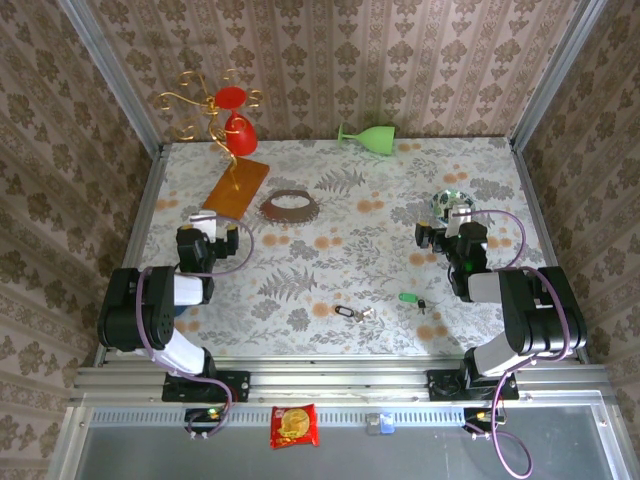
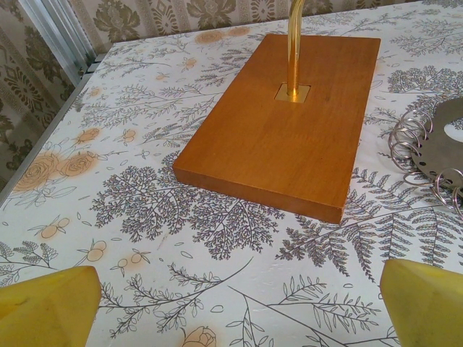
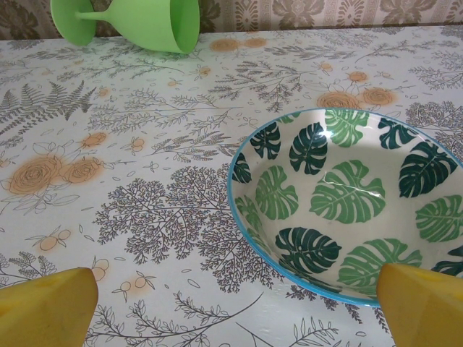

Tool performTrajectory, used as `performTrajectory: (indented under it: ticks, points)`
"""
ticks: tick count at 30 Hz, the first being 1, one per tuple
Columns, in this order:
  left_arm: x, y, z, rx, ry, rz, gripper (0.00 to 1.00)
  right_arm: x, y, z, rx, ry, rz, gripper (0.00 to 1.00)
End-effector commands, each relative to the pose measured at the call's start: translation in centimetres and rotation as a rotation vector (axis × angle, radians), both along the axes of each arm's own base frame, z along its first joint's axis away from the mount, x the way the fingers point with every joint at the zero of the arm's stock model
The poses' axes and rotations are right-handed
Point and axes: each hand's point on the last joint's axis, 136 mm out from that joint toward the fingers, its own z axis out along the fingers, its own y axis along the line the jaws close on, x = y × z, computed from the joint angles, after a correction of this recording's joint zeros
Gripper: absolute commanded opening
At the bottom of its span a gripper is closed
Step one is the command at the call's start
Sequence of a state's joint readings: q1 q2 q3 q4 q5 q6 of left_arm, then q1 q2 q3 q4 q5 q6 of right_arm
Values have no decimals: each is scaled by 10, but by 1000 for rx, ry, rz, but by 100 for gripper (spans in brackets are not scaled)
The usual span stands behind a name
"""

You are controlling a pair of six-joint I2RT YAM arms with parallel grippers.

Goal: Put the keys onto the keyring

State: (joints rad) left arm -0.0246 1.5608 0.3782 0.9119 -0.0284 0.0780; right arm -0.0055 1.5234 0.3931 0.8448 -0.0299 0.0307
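Looking down on a tabletop (image 1: 330,235) printed with grey ferns and orange blossoms, boxed in by brown damask wallpaper (image 1: 330,60) and aluminium posts (image 1: 110,72). Standing in the far left corner on a wooden base (image 1: 238,188): a gold stand (image 1: 232,165) carrying a red glass (image 1: 236,125). Hovering near the left edge, released and empty, just short of that base: the left tool (image 1: 218,224). Lying just right of the base, left of the tabletop's middle: the keyring (image 1: 264,206). Lying tipped over at the far edge: a green goblet (image 1: 372,138). Resting close to the near edge, well apart from the keyring: the silver key (image 1: 352,313), then the green-headed key (image 1: 410,297). Hanging spread wide and empty toward the right edge, at the near rim of a leaf-patterned bowl (image 3: 340,195): the right tool (image 1: 443,226).
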Motion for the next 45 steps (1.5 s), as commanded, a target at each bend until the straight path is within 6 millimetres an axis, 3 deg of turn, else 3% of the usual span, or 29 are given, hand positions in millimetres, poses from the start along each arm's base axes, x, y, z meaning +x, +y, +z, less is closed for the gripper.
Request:
performTrajectory:
  ticks: [1, 11, 14, 18, 21, 27, 31, 36, 41, 45]
  points:
    - [4, 1, 8, -16, -24, 1, 100, 5, -3, 5, -4, -12, -16, 100]
    - [-3, 11, 13, -10, -75, 70, 98, 5, -2, 9, -6, -26, -10, 100]
    - [-18, 16, 28, -7, -146, 104, 97, -2, 5, 28, -22, -28, 21, 100]
    - [-37, 19, 56, -5, -220, 133, 95, -11, 11, 70, 42, -8, 13, 100]
    - [-42, 16, 79, -24, -240, 135, 95, -13, 25, 87, 161, 29, 22, 91]
    - [-45, -15, 100, -133, -152, 9, 93, -13, 82, 86, 352, 183, 82, 87]
    - [-46, -41, 105, -194, -92, -64, 91, -9, 153, 84, 331, 297, 227, 86]
    - [-49, -74, 101, -249, -17, -142, 90, -1, 221, 67, 276, 482, 388, 76]
    - [-54, -92, 94, -300, 37, -179, 90, 18, 261, 50, 236, 600, 466, 71]
    - [-57, -99, 87, -316, 69, -177, 89, 40, 280, 35, 194, 655, 471, 65]
